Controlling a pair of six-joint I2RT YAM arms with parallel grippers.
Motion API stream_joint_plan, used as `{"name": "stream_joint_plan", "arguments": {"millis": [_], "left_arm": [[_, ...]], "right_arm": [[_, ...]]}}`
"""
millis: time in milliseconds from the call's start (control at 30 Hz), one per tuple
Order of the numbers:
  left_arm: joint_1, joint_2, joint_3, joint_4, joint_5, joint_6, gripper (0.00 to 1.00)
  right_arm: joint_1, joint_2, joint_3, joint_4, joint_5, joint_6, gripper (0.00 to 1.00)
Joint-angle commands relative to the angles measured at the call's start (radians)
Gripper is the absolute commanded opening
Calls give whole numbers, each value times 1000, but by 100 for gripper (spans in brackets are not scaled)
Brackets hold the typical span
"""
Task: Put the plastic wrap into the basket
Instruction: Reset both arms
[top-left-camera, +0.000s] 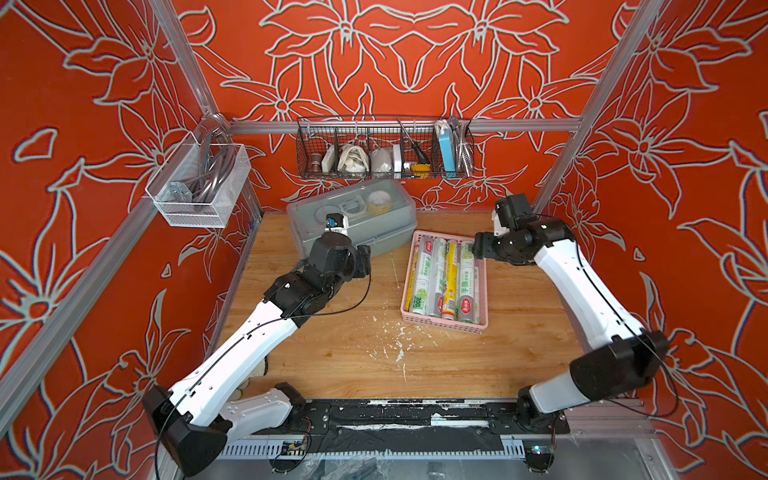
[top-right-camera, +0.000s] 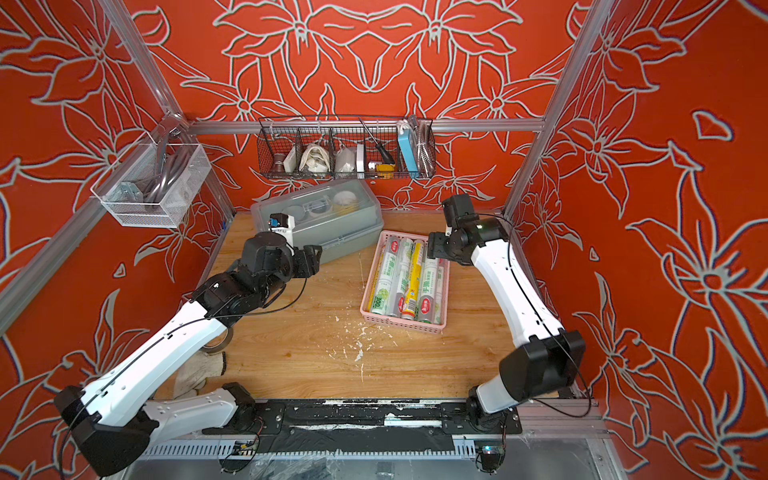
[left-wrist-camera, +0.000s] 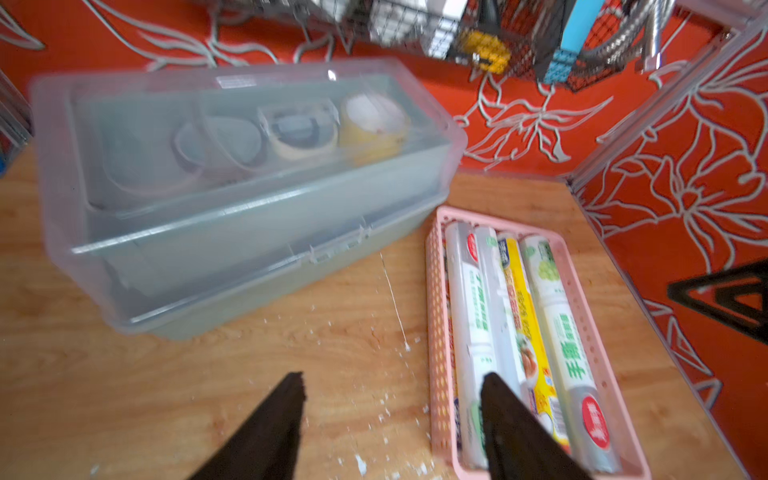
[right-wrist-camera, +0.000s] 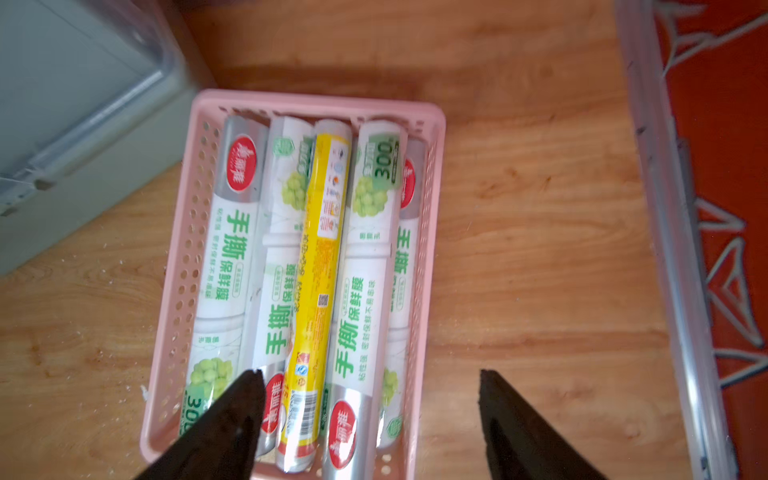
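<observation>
Zero things being carried right now. Left gripper (left-wrist-camera: 392, 378) hovers over the wooden table (top-left-camera: 332, 361), fingers (left-wrist-camera: 282, 419) spread with nothing between them, just beside the pink basket (top-left-camera: 444, 327) (a lidded grey box (top-left-camera: 361, 220) sits behind it). Plastic wrap (top-left-camera: 467, 282) lies lengthwise in the basket, rolls packed side by side, which I'd guess is the only way they fit. Right gripper (right-wrist-camera: 370, 374) hangs over the basket's far end, fingers (right-wrist-camera: 515, 432) apart, gripping nothing. Looks finished. Wire rack (top-left-camera: 384, 166) on the back wall is well clear; only the box crowds the basket's corner.
</observation>
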Motion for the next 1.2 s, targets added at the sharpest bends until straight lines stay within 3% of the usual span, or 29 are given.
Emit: {"name": "stream_joint_plan", "arguments": {"millis": [0,133,367,500,567,700,900,1000,1100,1167], "left_arm": [[46,-54,-96,183,-105,97,79],[116,-85,-252,337,-149,191,98],[254,-89,-518,531,-253,268,98],[350,-73,-685,719,-187,278,98],[394,-40,-731,783,-144,303,98],[443,93,-763,876,-163,331,98],[514,211,-807,1038,-13,321,98],[538,265,-812,1096,35,319,98],[543,253,-837,1123,71,325,98],[543,264,-873,1189,92,332,98]], "right_arm": [[-8,-82,-146,154,115,-90,89],[-60,-178,-362,362,164,-112,94],[-246,-265,-750,748,117,-159,97],[-282,-246,-948,1055,127,-228,98],[-304,-199,-997,1157,119,-237,98],[-325,-136,-1077,1377,87,-274,97],[-325,-143,-1234,1688,-43,-314,97],[-325,-77,-1283,1832,-67,-322,100],[-322,-37,-1246,1816,-160,-365,100],[-313,-35,-1241,1808,-146,-368,99]]}}
